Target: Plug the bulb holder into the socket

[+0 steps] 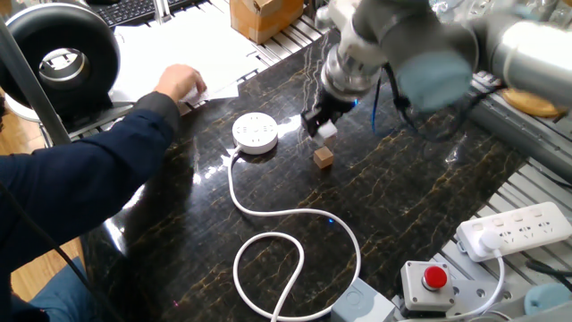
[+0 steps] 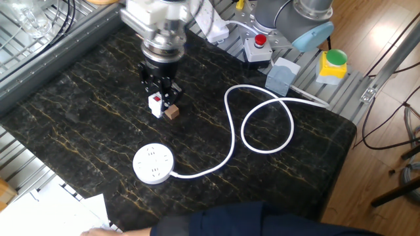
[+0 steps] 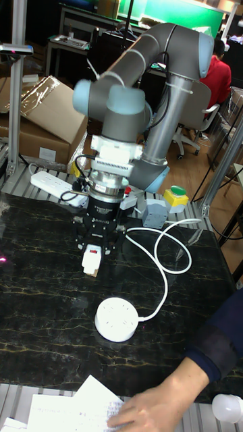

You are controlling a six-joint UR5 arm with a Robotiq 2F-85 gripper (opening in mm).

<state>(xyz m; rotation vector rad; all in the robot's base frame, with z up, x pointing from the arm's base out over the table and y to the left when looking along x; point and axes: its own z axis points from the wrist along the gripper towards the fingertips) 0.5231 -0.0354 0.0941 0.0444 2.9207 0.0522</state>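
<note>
Bulb holder, the small white blocky plastic one with a red square switch (image 2: 155, 105), sits between the two black fingers (image 2: 165, 98) of the robot's gripper (image 2: 159, 103). The fingers are narrow and pinch it from both sides. It hangs a little above the dark marble worktop (image 2: 85, 124) and does not touch it.

Just under the fingers and a bit to the side, a small brown wooden block (image 2: 172, 113) rests on the worktop. In one fixed view the bulb holder (image 1: 326, 131) is above this block (image 1: 323, 157) and apart from it.

The round white plastic socket (image 2: 153, 164) lies flat on the worktop, near the fingers but not below them. Its plug holes face up. Its long white cord (image 2: 262, 124) runs away from the fingers and curls in a big loop.

Farther from the fingers than the socket, a person's hand (image 3: 158, 408) rests on white paper (image 3: 71, 410) at the worktop's edge.
</note>
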